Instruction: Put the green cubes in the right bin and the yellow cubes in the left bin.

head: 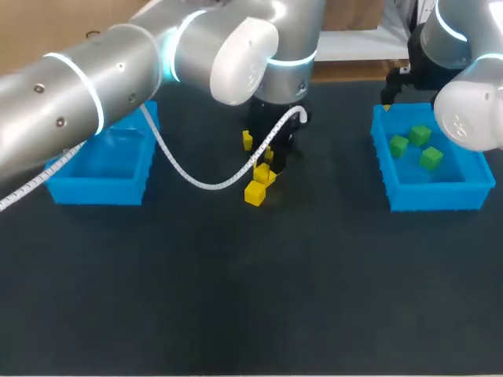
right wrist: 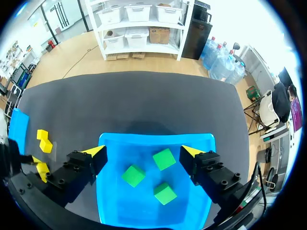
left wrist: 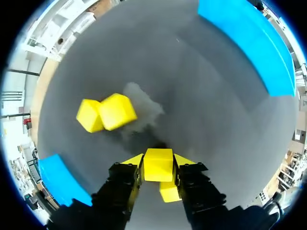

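Observation:
My left gripper (left wrist: 159,160) is low over the middle of the table, shut on a yellow cube (left wrist: 158,165) held between its yellow tips. Another yellow cube (left wrist: 169,191) lies just under it. Two more yellow cubes (left wrist: 117,111) lie touching each other ahead of the fingers. From above, the left arm covers much of this cluster of yellow cubes (head: 255,193). My right gripper (right wrist: 148,154) hangs open above the right bin (right wrist: 153,138), which holds three green cubes (right wrist: 164,158). The same green cubes (head: 420,135) show in the right bin (head: 436,196) in the head view.
The left bin (head: 98,191) stands at the table's left, partly hidden by my left arm; no cube shows in its visible part. A white cable (head: 204,182) hangs from the left arm between that bin and the cubes. One of the two touching yellow cubes (head: 247,140) lies at the back of the cluster.

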### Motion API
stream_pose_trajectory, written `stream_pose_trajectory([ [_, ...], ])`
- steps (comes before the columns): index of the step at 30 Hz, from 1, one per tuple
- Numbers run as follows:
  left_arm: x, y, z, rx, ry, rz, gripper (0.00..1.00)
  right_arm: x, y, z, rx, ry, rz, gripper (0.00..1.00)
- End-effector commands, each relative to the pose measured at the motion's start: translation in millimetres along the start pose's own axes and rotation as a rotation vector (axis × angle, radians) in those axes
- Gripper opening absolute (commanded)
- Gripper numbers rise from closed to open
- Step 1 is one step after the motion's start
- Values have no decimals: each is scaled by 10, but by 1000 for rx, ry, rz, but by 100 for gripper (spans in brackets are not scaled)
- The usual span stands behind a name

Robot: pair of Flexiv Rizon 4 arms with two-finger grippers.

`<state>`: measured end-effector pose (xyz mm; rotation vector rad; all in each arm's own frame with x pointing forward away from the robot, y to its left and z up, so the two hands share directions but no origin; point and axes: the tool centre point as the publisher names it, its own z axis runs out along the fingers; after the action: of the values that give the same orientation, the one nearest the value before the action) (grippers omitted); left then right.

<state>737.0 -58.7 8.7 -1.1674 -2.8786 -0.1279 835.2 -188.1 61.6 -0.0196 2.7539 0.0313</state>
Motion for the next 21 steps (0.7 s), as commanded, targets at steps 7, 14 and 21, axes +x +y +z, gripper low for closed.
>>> stream_pose_trajectory([
  [7, 399, 729, -703, -76, -164, -171, 0, 15, 0, -6, 2, -4, 1, 100],
  [14, 961, 1348, -1084, -119, -224, -365, 0, 15, 0, -6, 2, -4, 1, 100],
  [21, 1557, 1762, -1093, -151, -202, -525, 0, 15, 0, -6, 2, -4, 1, 100],
])
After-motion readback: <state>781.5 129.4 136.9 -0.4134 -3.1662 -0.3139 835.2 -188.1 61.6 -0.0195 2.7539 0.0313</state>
